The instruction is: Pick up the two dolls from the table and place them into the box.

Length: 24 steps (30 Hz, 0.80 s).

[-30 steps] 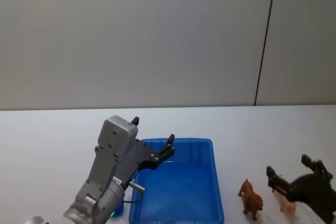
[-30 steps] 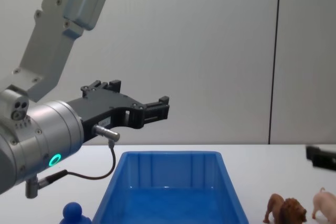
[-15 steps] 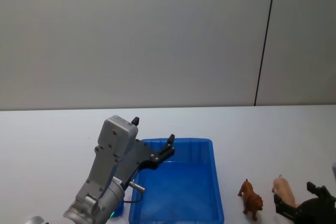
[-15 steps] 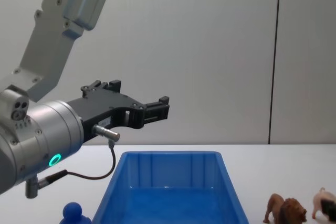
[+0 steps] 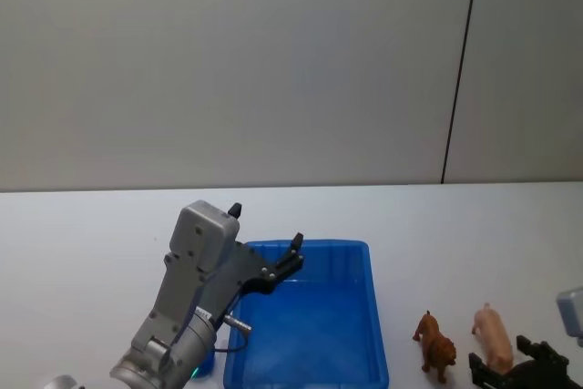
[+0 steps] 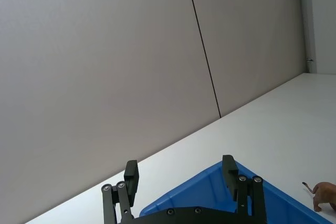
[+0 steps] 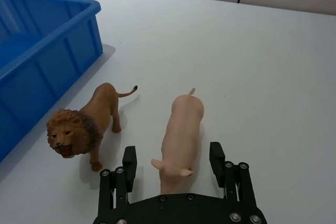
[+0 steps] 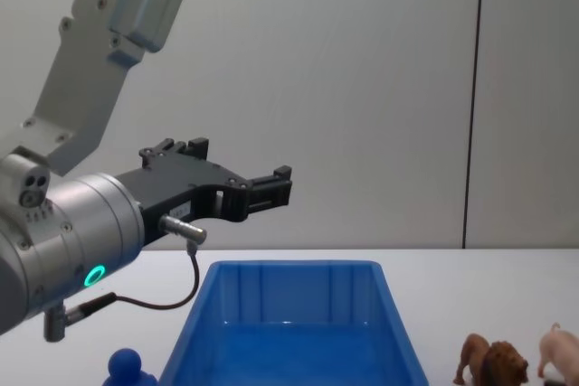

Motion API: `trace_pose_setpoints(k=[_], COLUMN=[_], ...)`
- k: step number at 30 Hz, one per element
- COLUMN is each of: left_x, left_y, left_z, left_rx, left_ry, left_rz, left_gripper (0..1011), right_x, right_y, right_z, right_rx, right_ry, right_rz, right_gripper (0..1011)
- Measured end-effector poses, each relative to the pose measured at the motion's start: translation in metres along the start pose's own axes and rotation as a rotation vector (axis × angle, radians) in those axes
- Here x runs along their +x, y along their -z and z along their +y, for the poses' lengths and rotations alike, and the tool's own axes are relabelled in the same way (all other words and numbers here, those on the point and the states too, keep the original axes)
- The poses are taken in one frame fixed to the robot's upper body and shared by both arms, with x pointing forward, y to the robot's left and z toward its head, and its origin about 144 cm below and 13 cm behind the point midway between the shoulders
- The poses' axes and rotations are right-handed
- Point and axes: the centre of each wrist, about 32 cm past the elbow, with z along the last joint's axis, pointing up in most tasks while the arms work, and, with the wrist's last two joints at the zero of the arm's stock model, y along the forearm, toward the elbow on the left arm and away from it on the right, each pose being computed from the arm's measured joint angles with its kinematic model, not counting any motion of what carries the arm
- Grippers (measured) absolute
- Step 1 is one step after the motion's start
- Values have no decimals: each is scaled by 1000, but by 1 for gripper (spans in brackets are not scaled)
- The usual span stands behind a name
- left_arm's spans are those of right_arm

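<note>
Flanking the head of the pig (image 7: 182,124), right gripper (image 7: 173,152) starting to close; left gripper (image 6: 179,164) spread above the box (image 8: 289,292)

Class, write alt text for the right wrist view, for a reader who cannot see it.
The open right gripper hovers over a pink pig, one finger on either side of its head. A brown lion stands beside the pig on the white table, with the blue box beyond it.

Bright even light, soft faint shadows
</note>
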Motion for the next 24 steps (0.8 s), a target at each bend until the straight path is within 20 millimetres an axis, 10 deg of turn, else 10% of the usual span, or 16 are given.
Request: trace_pose_setpoints(k=[15, 24], left_x=[0, 0], left_y=[0, 0], left_z=[0, 0], left_rx=[0, 0], left_ry=[0, 0], left_rz=[0, 0], left_gripper=[1001, 1001], right_x=[-1, -3], right_y=[3, -7], right_z=[13, 15], right_rx=[-10, 45], right_ry=[25, 44], right_rz=[9, -30], right_gripper=[424, 367])
